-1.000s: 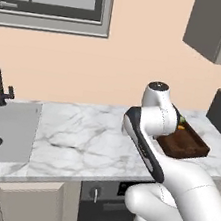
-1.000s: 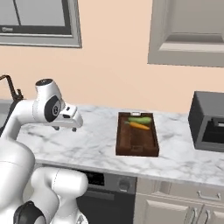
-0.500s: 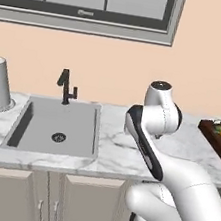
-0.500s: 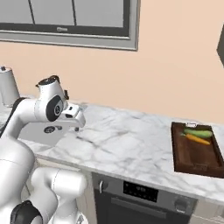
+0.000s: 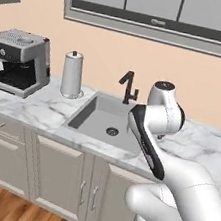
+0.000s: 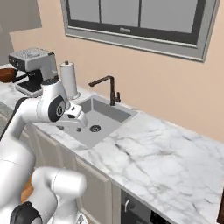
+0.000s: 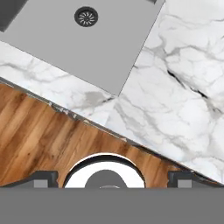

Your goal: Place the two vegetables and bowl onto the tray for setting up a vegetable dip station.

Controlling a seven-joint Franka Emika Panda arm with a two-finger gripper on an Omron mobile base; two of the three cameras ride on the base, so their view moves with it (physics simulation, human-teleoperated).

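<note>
Searching for the bowl is the step in hand: jaws (image 7: 112,177) wide apart and empty above the bench (image 6: 166,153) edge beside the sink (image 6: 94,120). A reddish-brown bowl (image 6: 6,75) sits far left by the coffee machine (image 6: 33,68); next, approach it.

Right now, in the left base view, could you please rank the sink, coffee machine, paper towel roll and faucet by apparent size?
1. sink
2. coffee machine, though it sits farther from the camera
3. paper towel roll
4. faucet, clearly slimmest
</note>
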